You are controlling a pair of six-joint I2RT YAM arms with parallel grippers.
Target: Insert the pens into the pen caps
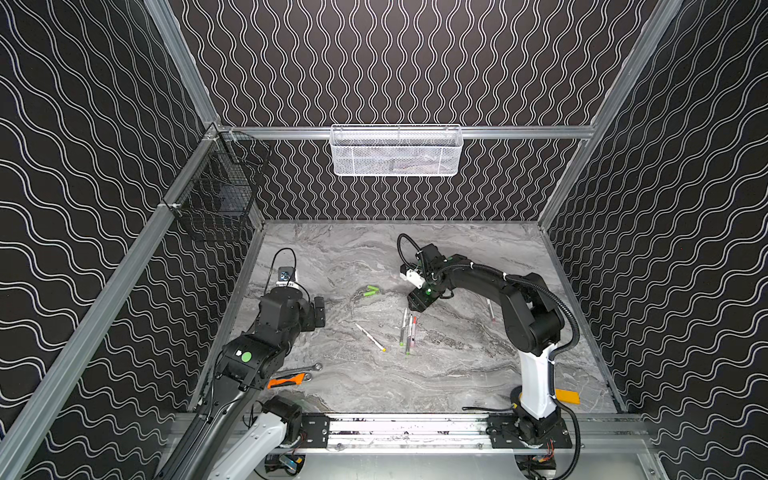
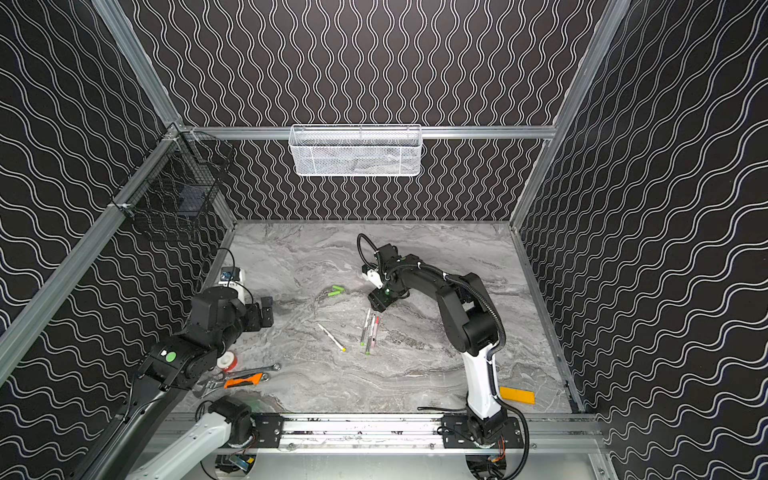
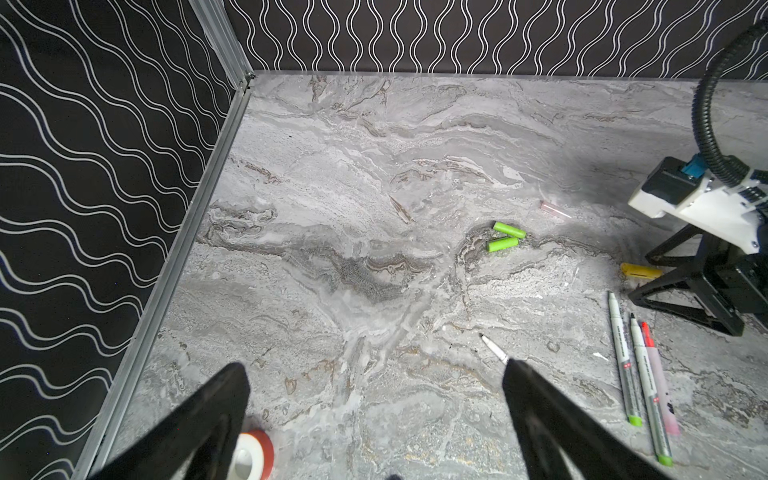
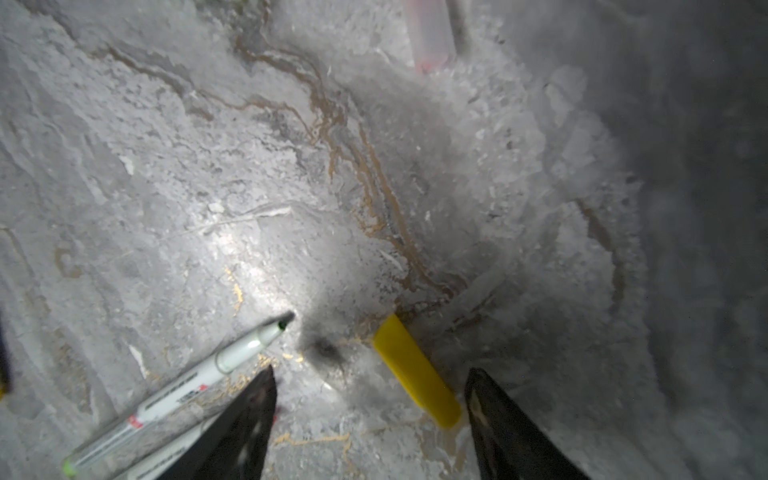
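Observation:
Three pens (image 1: pixel 408 330) lie side by side mid-table, in the left wrist view as a row of pens (image 3: pixel 636 365). A single pen (image 1: pixel 370 337) with a yellow end lies to their left, and another pen (image 1: pixel 491 309) lies by the right arm. Two green pen caps (image 1: pixel 371 291) rest further back. My right gripper (image 1: pixel 419 302) hangs open just above the table beyond the pen row. A yellow cap (image 4: pixel 415 376) lies flat between its jaws, untouched, near one finger. A pale pink cap (image 3: pixel 555 209) lies further off. My left gripper (image 3: pixel 374 365) is open and empty at the left.
A red-and-white tape roll (image 3: pixel 253 457), a silver wrench (image 1: pixel 303 369) and an orange-handled tool (image 1: pixel 286 380) lie by the left arm. A yellow block (image 1: pixel 567 396) sits at the front right. A white mesh basket (image 1: pixel 397 151) and a black wire basket (image 1: pixel 216 195) hang on the walls.

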